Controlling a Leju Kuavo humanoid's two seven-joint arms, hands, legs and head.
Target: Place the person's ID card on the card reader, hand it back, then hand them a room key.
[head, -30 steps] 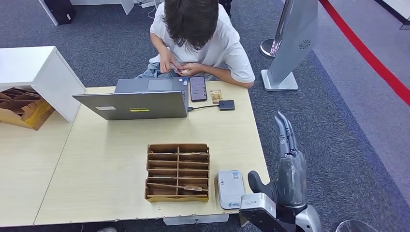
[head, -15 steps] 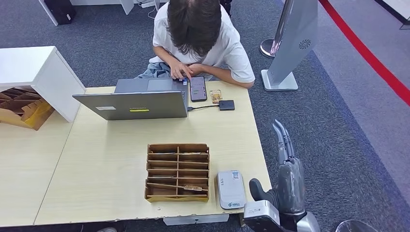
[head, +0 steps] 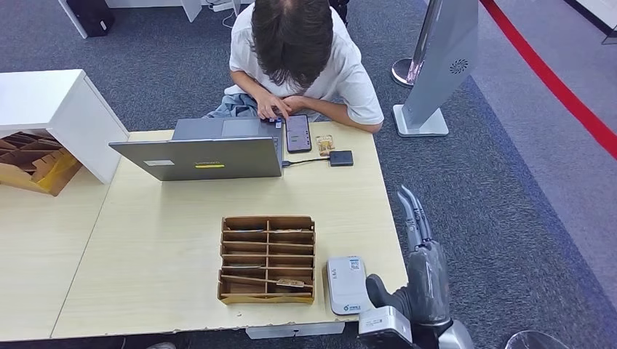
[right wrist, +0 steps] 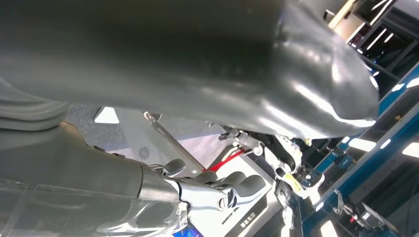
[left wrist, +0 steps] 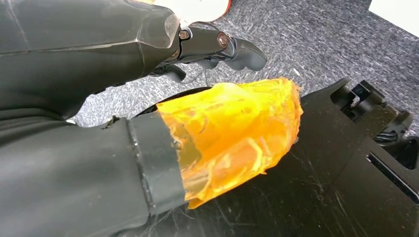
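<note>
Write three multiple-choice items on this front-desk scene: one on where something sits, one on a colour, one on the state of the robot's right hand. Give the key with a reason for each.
1. Where is the white card reader?
A. on the laptop
B. at the table's near edge, right of the wooden organizer
C. on the floor

2. What colour is the shirt of the person?
A. white
B. red
C. black

3. How is the right hand?
A. gripping a card
B. pressing on the reader
C. empty, fingers stretched out

Key: B, the reader lies beside the wooden organizer near the table edge; A, the shirt is plainly white; C, the fingers point straight ahead off the table's right side, nothing between them.
</note>
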